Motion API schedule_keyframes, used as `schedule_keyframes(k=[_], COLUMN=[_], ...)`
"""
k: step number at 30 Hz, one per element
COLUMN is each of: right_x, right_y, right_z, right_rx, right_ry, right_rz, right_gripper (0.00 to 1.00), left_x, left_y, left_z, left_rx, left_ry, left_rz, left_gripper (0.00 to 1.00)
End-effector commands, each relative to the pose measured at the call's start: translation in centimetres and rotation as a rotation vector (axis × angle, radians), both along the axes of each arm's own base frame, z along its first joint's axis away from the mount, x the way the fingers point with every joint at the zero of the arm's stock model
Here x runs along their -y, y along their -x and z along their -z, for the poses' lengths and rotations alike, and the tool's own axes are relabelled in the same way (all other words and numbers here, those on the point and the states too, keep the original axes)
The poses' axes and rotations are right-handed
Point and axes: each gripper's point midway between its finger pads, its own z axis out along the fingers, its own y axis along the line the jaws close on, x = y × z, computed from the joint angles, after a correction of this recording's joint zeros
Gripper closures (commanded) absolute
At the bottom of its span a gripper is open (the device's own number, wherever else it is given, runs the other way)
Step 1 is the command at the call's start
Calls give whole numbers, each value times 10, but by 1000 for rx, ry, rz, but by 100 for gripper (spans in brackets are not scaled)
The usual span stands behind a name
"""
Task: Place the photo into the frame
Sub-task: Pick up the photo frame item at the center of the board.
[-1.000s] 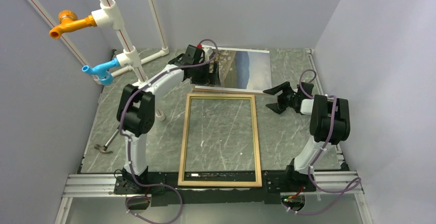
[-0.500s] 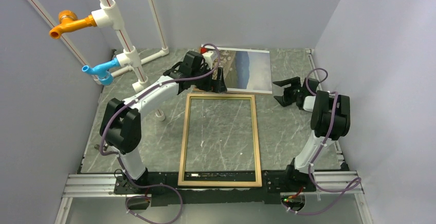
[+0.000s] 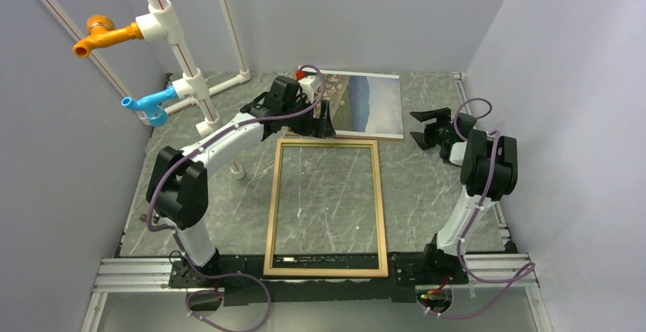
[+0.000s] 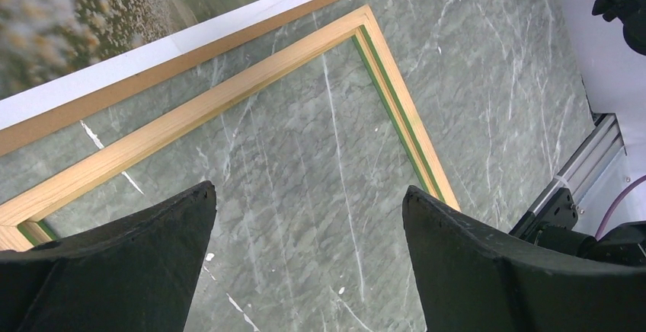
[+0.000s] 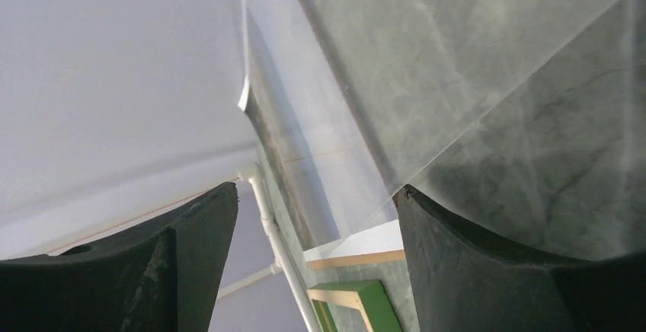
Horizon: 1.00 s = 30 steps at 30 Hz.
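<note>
One frame, one photo and two arms on a grey-green marbled worktop. The frame lies flat in the middle with its pale wood face up and its near rail at the arm bases. The marble shows through its pane, and the left wrist view shows a green strip along the inner edge of its rails. The photo lies picture side up at the far end of the worktop, just beyond the frame's far rail and outside the frame. Its white border rests on one brown board, whose edge shows along the photo's near side. The left pincer hangs by the middle of the frame's far rail, over the photo's near edge. Its two dark fingers are spread wide with nothing between them. The right pincer is raised to the right of the photo, apart from it and from the frame, and it also gapes wide and empty. At far left stands a rack of white pipes carrying two taps, one orange and one blue. One hammer lies near the worktop's left edge.
</note>
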Motion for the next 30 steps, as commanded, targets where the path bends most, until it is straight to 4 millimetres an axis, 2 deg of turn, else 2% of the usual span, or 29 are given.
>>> schedule_keyframes(k=[1,4,7,14,23,30], right_x=[-1,-3,-5,-2,8,9], right_y=[-12,-10,-10,-12,-11,1], right_z=[-57,-73,-75,-65,-22,-12], right_rx=[288,388,424,405,194,131], right_ry=[12,-8,-53,-49,-8,14], right_rz=[-11,-15,-17,3,57,81], right_gripper=[22,23,23,28,49,85], left_x=[4,4,4,3,3,1], left_y=[5,6,7,9,10,10], left_z=[-17,-14,-12,-11,-10,-8], left_rx=[35,26,21,23,22,22], left_ry=[34,30,31,24,19,16], left_rz=[38,43,46,50,57,55], left_gripper=[5,6,6,7,7,7])
